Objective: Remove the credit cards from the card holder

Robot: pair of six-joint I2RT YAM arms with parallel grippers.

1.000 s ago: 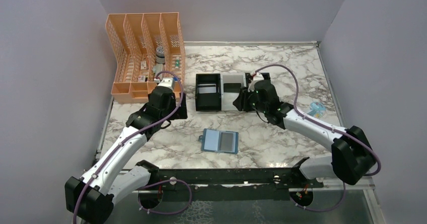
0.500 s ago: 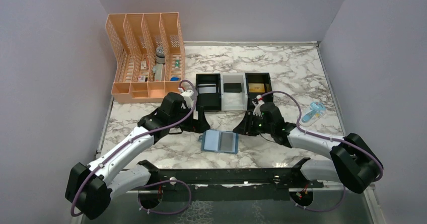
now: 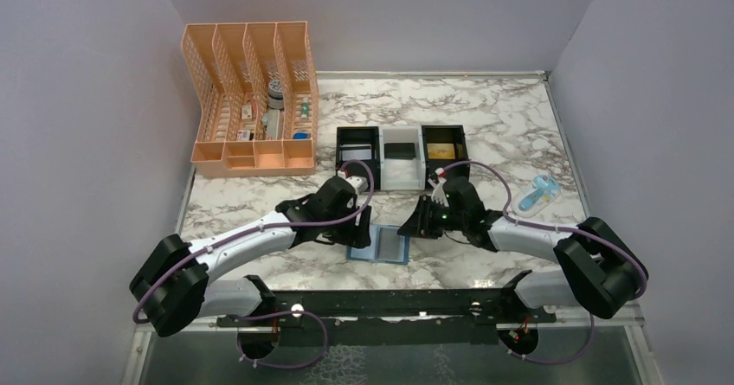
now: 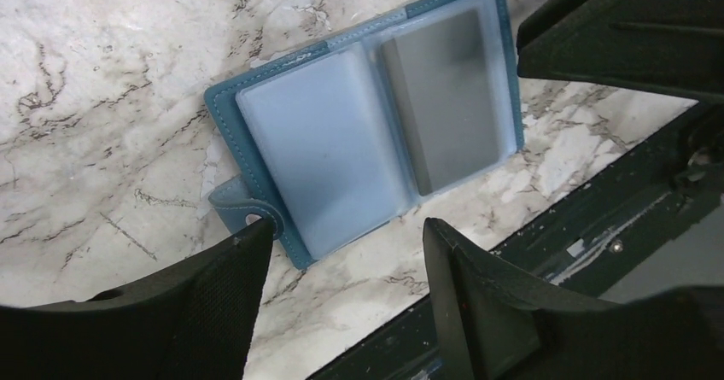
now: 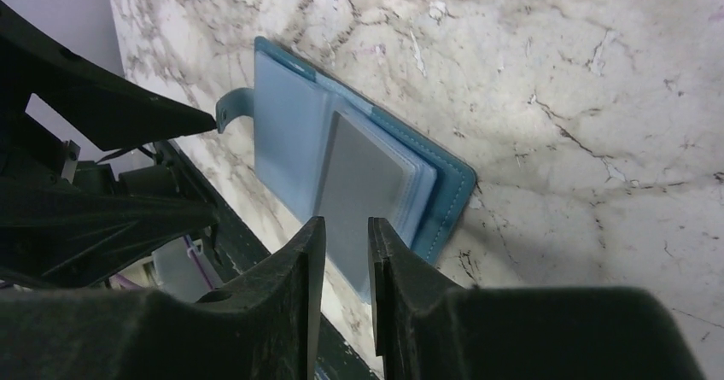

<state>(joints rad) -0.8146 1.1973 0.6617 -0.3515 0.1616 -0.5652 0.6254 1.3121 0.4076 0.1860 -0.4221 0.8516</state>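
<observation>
— How many cards do you count?
— Three for certain: one grey card (image 4: 444, 98), one black card (image 3: 399, 150), one gold card (image 3: 441, 150).
— And the rest?
— One teal card holder (image 4: 324, 141), one three-compartment tray (image 3: 400, 176), one orange desk organiser (image 3: 255, 153) with four slots, and one small blue item (image 3: 537, 193).

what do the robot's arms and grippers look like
Both arms are alike: the left arm and right arm have white link shells with bulky black joints, and a purple cable loops along each. The left gripper and right gripper have black, finely textured, tapered fingers.
</observation>
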